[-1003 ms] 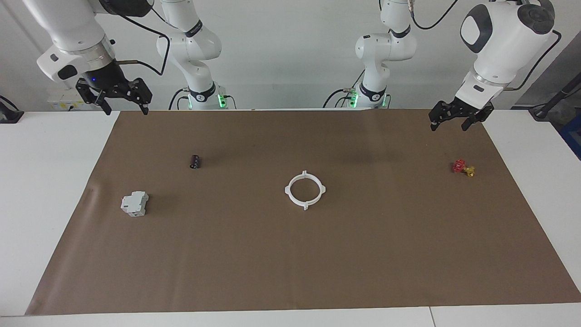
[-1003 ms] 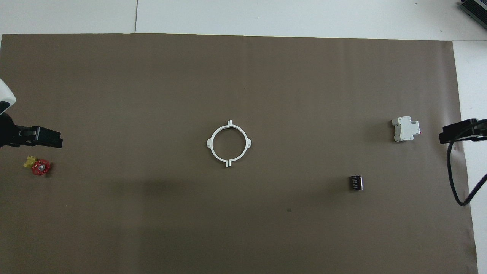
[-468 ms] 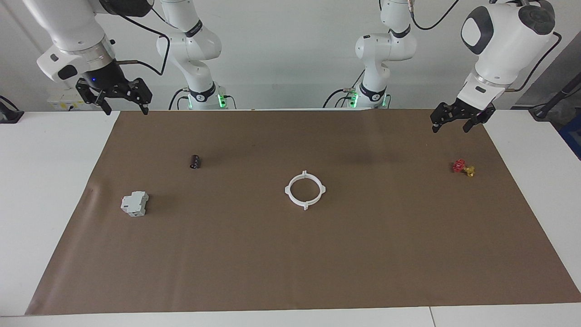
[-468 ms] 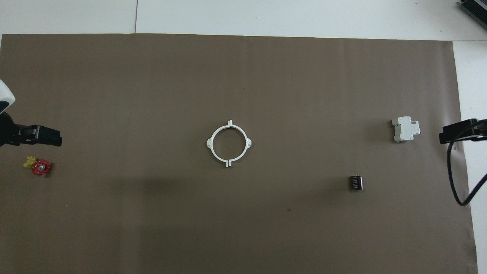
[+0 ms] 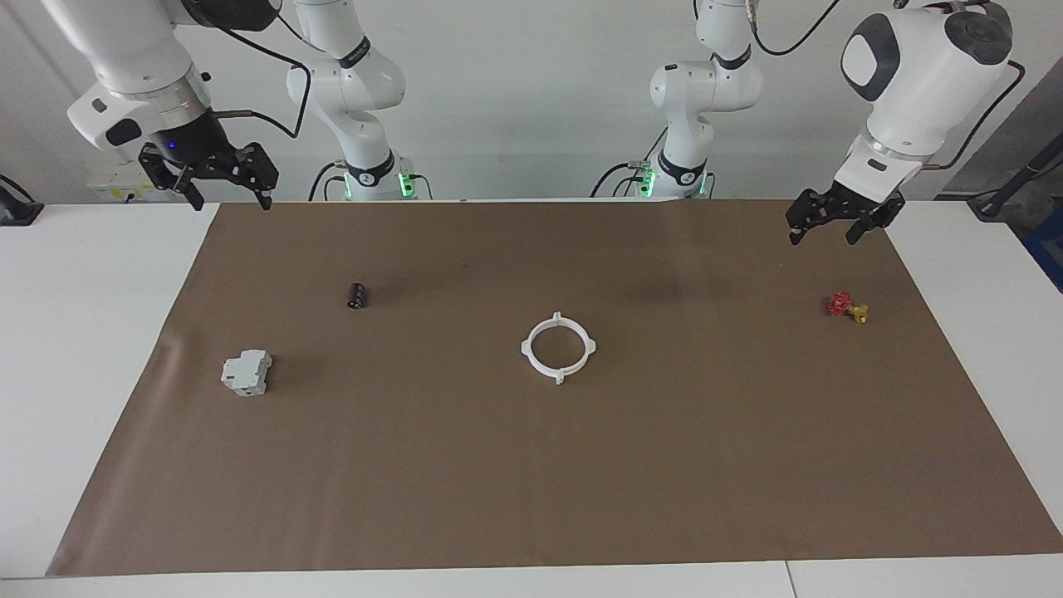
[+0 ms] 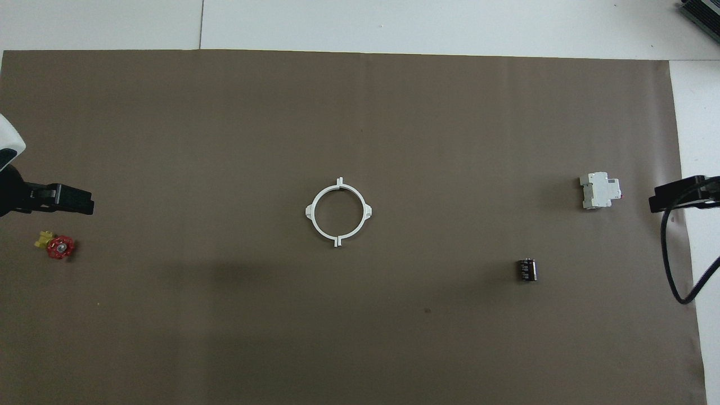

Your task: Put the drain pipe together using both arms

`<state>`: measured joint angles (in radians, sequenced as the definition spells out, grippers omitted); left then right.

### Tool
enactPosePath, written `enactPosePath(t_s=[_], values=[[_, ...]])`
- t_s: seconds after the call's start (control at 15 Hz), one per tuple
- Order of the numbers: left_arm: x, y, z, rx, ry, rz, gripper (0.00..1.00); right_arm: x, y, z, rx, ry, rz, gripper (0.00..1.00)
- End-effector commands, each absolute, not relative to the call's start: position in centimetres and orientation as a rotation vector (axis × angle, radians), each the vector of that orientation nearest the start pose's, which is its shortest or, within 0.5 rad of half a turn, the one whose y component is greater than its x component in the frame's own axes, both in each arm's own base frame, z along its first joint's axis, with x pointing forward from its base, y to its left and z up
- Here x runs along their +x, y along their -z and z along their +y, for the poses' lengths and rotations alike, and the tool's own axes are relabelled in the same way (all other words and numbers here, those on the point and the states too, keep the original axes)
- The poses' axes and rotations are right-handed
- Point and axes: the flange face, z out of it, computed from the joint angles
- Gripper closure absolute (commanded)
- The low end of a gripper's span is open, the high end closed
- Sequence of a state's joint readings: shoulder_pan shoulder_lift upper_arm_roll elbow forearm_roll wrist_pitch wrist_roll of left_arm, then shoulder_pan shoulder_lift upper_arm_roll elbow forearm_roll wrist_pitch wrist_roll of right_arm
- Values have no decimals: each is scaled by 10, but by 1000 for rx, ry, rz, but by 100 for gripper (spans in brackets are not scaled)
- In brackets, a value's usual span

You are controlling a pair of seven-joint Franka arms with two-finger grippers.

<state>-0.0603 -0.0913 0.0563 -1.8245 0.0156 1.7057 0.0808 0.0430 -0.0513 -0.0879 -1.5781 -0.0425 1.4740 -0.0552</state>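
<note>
The left gripper (image 5: 822,227) hangs in the air over the brown mat (image 5: 531,465), about midway between the mat's long edges at the left arm's end of the table (image 5: 100,332). Its fingers are spread and hold nothing. In the overhead view its black fingers and part of the white wrist show at the picture's edge. On the mat near it lies a small red-and-yellow valve (image 5: 847,307), untouched and well clear of the fingers.

The right gripper (image 5: 228,197) hangs over the middle of the mat's edge at the right arm's end. Its fingers are also spread, with nothing between them. In the overhead view its tip (image 6: 678,201) pokes in from the edge, with a black cable looping below it. On the mat under and out from it sit two things: a small dark cylinder (image 5: 357,296), lying on its side, and, farther from the robots and closer to the mat's end, a grey-white block (image 5: 246,372).

The ring (image 5: 559,347) lies flat in the middle of the mat, well apart from both grippers and from the other objects. Its two white arcs sit end to end and form a full circle (image 6: 338,212) with four small tabs pointing outward. Whether the arcs are locked or merely touching cannot be told.
</note>
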Motion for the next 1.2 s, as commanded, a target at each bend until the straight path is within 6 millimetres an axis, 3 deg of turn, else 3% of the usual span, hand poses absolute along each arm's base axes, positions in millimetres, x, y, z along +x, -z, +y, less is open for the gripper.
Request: enactPosePath(t_s=[0.0, 0.53, 0.8, 1.14], values=[[531, -578, -6, -3135, -41, 165, 0, 524, -643, -29, -3152, -91, 0, 0], [527, -630, -8, -3132, -77, 168, 0, 524, -643, -29, -3152, -91, 0, 0], [531, -624, -5, -3135, -111, 159, 0, 524, -643, -29, -3152, -91, 0, 0], [539, -633, -9, -3132, -109, 168, 0, 524, -643, -29, -3152, -91, 0, 0]])
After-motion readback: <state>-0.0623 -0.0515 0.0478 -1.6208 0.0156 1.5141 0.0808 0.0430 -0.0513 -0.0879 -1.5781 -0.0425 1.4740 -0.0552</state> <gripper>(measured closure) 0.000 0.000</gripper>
